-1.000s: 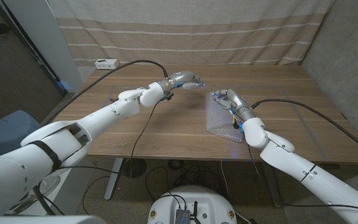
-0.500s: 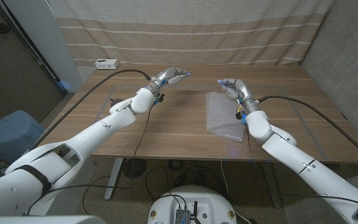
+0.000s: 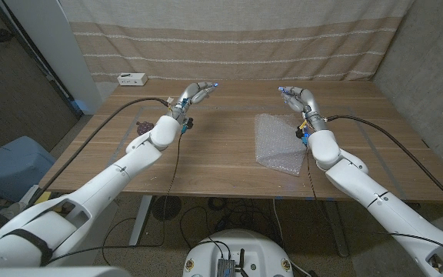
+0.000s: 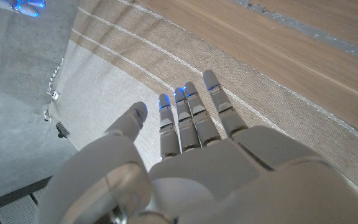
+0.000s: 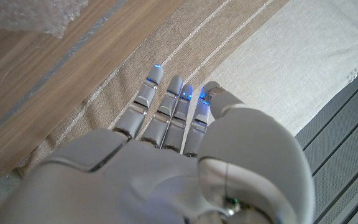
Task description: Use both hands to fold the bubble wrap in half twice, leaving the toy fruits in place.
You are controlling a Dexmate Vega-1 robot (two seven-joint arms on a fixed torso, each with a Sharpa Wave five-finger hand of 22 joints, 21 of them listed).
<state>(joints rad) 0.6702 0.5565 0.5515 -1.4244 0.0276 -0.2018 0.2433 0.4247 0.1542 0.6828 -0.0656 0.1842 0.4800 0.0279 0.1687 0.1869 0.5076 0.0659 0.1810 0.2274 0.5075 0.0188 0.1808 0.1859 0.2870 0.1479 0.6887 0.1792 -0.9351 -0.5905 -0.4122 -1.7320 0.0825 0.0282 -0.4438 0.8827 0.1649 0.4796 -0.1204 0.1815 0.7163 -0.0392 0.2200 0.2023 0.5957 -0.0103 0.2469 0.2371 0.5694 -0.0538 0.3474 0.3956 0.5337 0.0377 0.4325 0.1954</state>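
The bubble wrap [image 3: 278,143] lies as a folded, crumpled pad on the wooden table [image 3: 221,158], right of centre; a corner of the bubble wrap [image 5: 17,15] also shows in the right wrist view. My right hand [image 3: 298,98] is raised beyond the wrap's far edge, fingers stretched out and apart from it, holding nothing. My left hand [image 3: 195,92] hovers over the table's far middle, fingers straight and empty. In the wrist views the left hand [image 4: 185,162] and the right hand [image 5: 166,155] point at the striped curtain. A small dark toy fruit [image 3: 140,123] sits near the table's left side.
A white box [image 3: 131,78] stands at the table's far left corner. The striped curtain [image 3: 229,38] hangs right behind the table. A blue bin [image 3: 10,165] stands on the floor to the left. Black cables [image 3: 375,135] trail from both arms across the tabletop.
Both hands have risen and drawn away toward the far edge. My right hand has come off the bubble wrap; my left hand has swung leftward. The wrap lies still.
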